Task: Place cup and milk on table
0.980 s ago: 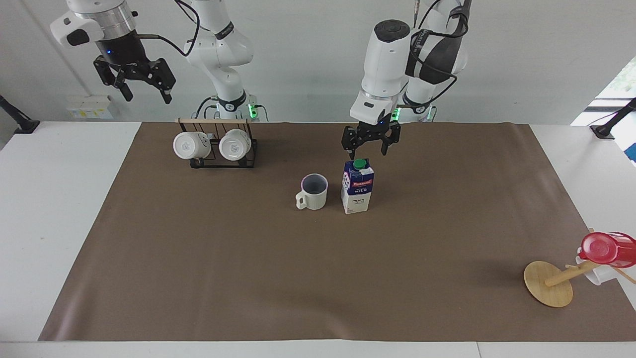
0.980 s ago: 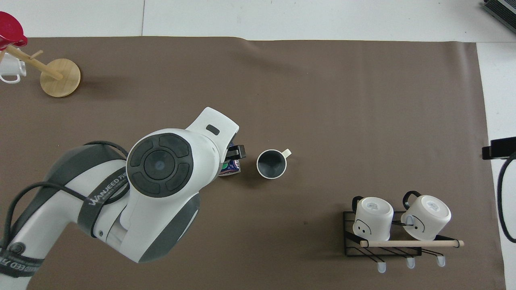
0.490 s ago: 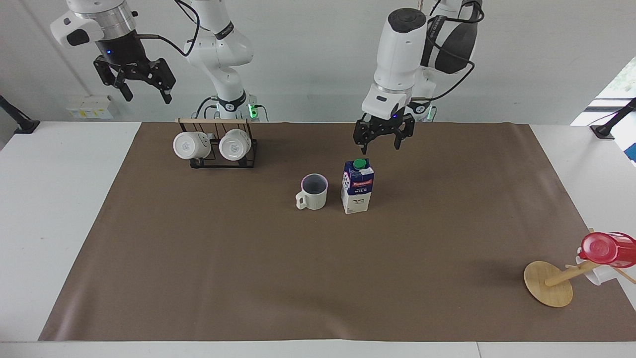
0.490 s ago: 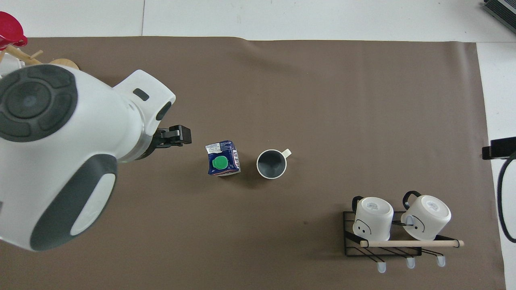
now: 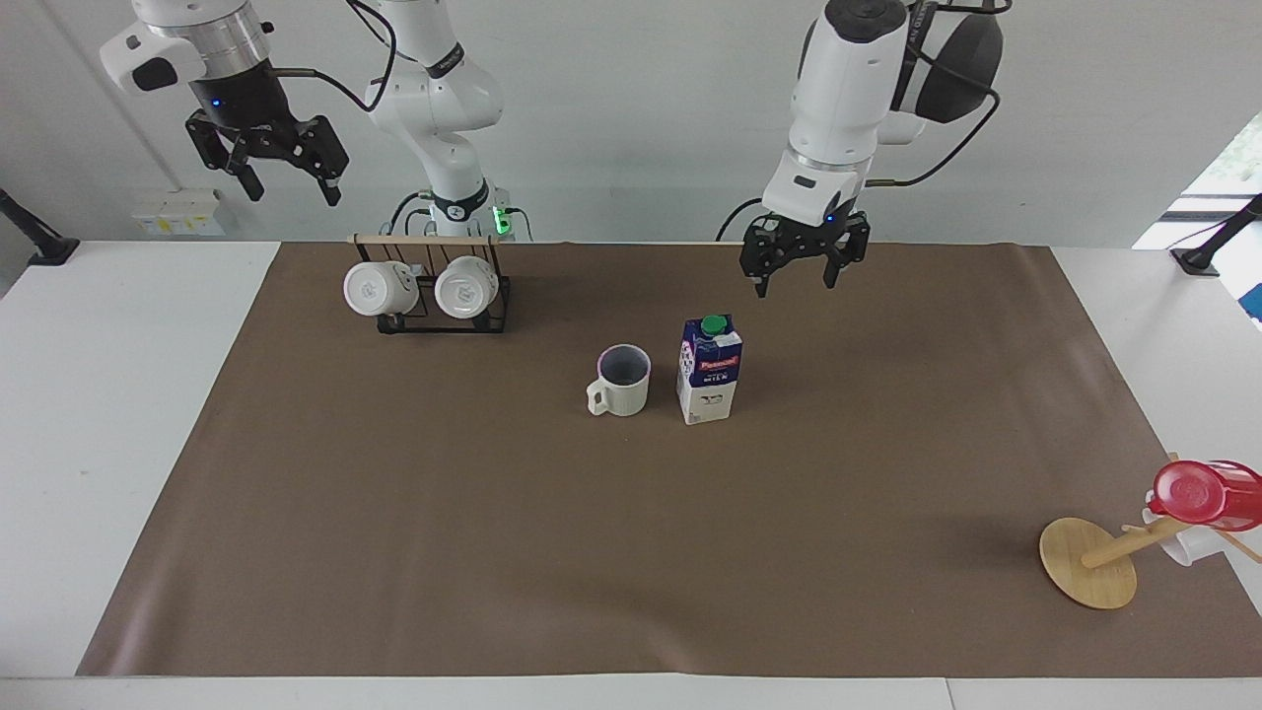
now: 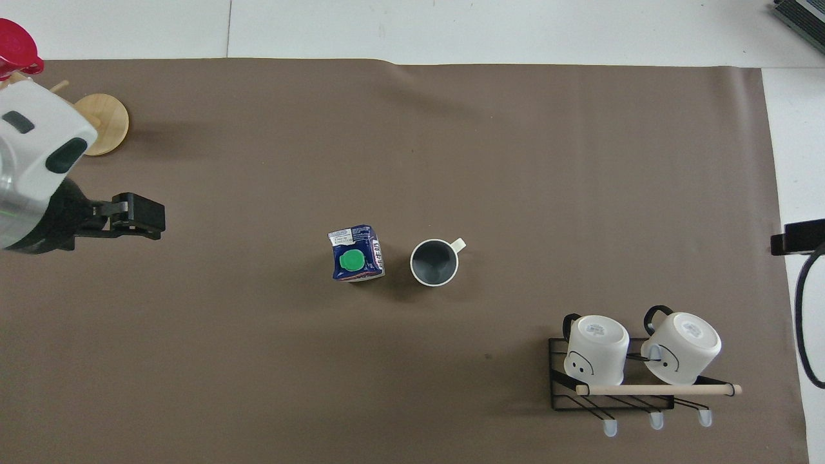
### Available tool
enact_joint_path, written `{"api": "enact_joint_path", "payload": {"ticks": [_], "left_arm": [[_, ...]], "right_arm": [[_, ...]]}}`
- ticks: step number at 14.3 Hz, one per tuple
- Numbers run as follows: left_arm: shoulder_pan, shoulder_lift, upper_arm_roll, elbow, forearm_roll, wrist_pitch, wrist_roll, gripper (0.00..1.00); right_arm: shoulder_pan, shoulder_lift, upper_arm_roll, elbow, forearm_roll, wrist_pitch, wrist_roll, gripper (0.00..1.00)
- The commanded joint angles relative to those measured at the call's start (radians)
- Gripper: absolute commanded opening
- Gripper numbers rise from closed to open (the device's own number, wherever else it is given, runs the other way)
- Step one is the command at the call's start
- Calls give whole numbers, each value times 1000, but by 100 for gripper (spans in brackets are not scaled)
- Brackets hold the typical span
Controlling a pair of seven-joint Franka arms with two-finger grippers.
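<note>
The cream cup [image 5: 622,381] stands upright on the brown sheet of the table [image 5: 493,552], handle pointing mostly toward the right arm's end; it also shows in the overhead view [image 6: 434,262]. The milk [image 5: 710,370] stands upright right beside it, toward the left arm's end, green cap up [image 6: 355,261]. My left gripper [image 5: 798,274] is open and empty, raised above the sheet, clear of the milk and toward the left arm's end [image 6: 132,216]. My right gripper [image 5: 279,174] is open and empty, held high above the right arm's end of the table.
A black wire rack [image 5: 441,296] with two white mugs [image 6: 641,350] lies near the right arm's base. An upright wooden mug stand [image 5: 1089,562] with a red plastic cup [image 5: 1203,493] sits at the table's corner toward the left arm's end.
My left gripper has risen from just above the milk's cap and drawn back toward the left arm's end, uncovering the carton. The milk, cup and right arm have not moved.
</note>
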Motion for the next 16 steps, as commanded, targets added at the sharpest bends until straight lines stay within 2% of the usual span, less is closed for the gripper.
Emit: {"api": "enact_joint_path", "payload": {"ticks": [1,4,8,16], "left_arm": [[62,6,-13,25,8,-46,112,100],[92,4,-5,25,-2,-27,183,100],[92,-14,68,21,-5,6,206,100],[101,-60,76,-57,-5,14,209,100]], "right_arm": [[-2,-7,0,1,-1,-17,-29,100],[-2,-7,0,1,-1,-17,-29,100],[-2,-7,0,1,-1,-19,-29,100],[-2,-9,0,1,-1,-19,-29,100]]}}
